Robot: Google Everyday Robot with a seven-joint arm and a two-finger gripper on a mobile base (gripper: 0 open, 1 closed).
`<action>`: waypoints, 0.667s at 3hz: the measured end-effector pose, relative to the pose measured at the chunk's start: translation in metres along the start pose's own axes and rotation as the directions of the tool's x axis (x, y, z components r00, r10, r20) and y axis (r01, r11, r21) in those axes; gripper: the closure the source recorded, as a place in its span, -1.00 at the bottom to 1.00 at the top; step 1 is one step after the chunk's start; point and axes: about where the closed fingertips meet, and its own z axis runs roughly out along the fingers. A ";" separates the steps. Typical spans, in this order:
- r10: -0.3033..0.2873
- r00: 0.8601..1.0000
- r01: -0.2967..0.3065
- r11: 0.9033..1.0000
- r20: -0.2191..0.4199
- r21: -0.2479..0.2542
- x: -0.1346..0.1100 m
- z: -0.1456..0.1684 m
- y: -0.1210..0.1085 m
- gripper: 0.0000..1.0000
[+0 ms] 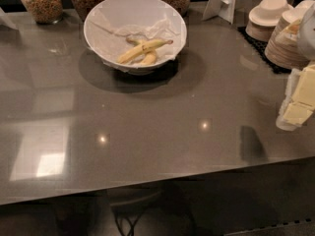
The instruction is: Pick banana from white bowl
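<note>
The white bowl point(90, 33) stands at the back middle of the grey counter, lined with crumpled white paper. In it lies the long, slightly curved yellow banana point(142, 49), its dark stem pointing right. A shorter, stubbier banana point(149, 58) lies just in front of it, touching it. My gripper point(298, 100) hangs at the far right edge of the view, above the counter's right side. It is well to the right of the bowl and nearer the camera, and holds nothing that I can see.
Several glass jars of cereal point(40, 1) line the back edge behind the bowl. Stacks of cream bowls and plates point(275, 21) sit on a black mat at the back right. A white card stand point(224, 1) stands to the left of them. The counter's front edge point(147, 183) runs across the lower view.
</note>
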 end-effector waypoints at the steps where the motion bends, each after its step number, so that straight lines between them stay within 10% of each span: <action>1: 0.000 1.000 0.000 1.000 0.000 0.000 0.000 0.000 0.000 -1.00; 2: -0.014 0.998 0.012 0.999 0.059 0.030 -0.009 -0.001 -0.006 -1.00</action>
